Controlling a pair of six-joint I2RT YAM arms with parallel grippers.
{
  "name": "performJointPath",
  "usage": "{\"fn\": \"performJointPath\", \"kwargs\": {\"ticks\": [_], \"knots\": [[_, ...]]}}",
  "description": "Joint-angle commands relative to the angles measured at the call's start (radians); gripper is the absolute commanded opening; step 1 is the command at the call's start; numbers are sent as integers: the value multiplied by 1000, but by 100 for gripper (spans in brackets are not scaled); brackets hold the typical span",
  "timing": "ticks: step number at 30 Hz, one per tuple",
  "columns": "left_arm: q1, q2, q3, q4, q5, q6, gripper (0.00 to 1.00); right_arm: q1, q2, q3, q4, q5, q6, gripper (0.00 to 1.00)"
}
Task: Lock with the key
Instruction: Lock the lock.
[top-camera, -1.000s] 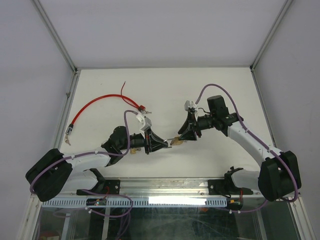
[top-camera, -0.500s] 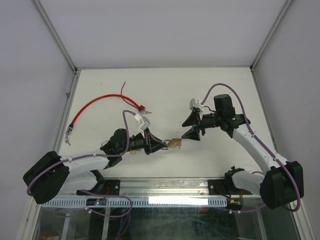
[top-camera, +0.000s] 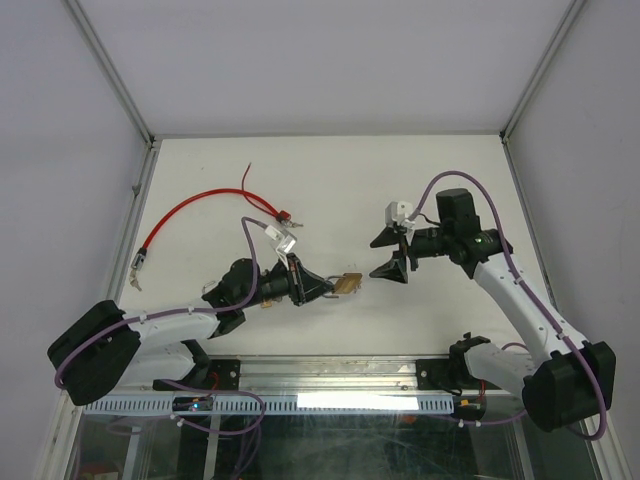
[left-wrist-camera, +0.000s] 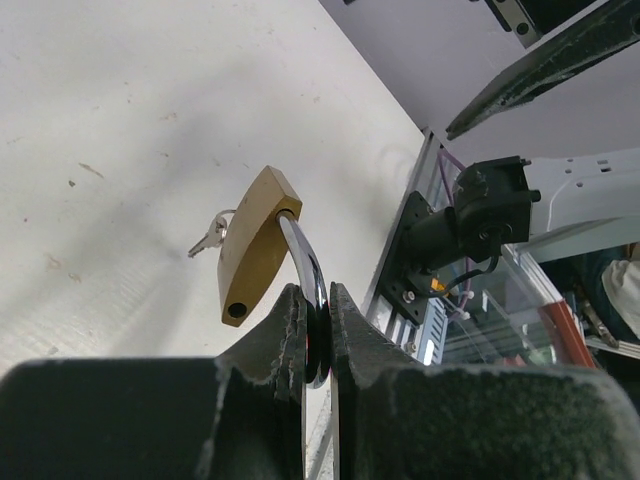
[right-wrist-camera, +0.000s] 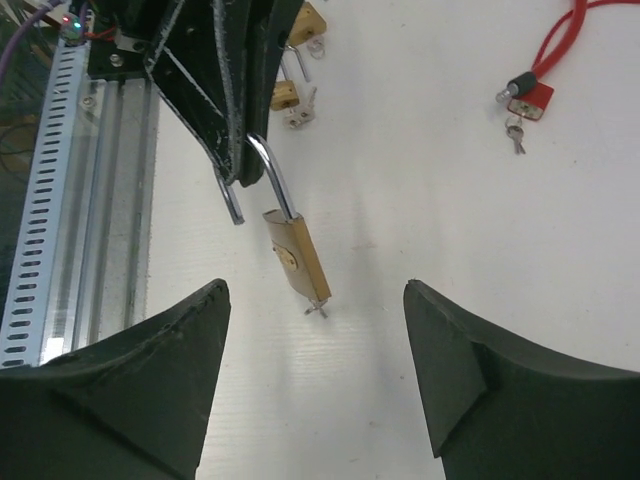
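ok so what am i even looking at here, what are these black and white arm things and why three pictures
These are two robot arms bolted at the near edge of a white table, each ending in a two-finger gripper. The wide picture comes from a fixed camera above and behind them. The other two come from a small camera on each wrist, so you see that arm's own fingers up close. The left gripper is shut on the steel loop of a brass padlock, and a key sits at the lock's bottom end. The right gripper is open and empty, facing the lock. A red cable lies further back.
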Motion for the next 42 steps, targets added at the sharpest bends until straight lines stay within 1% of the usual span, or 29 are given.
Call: {"fn": "performJointPath", "kwargs": {"ticks": [1,3,6,12,15,19,21,24,27,32,37,42], "knots": [[-17,-14,48,180,4,-72,0,-14,-23,51,35,104,16,73],[-20,-20,46,179,3,-75,0,-21,-22,52,47,114,37,74],[-21,-25,39,186,-6,-83,0,-26,-25,53,49,86,44,74],[-23,3,36,222,-82,-159,0,-14,-29,24,23,-112,-2,72],[-22,33,50,216,-142,-218,0,24,-26,-5,74,-123,25,70],[-26,72,94,165,-225,-318,0,102,-15,-49,156,-27,51,66],[-31,88,120,147,-267,-372,0,140,-10,-62,194,27,61,62],[-41,101,140,119,-347,-459,0,195,-7,-80,243,108,71,53],[-48,105,149,105,-411,-551,0,234,-7,-101,303,207,90,49],[-60,99,174,44,-483,-662,0,304,19,-120,361,352,84,46],[-71,101,185,25,-522,-736,0,364,43,-134,406,474,69,46],[-81,113,198,33,-526,-757,0,412,66,-135,454,612,78,45]]}}
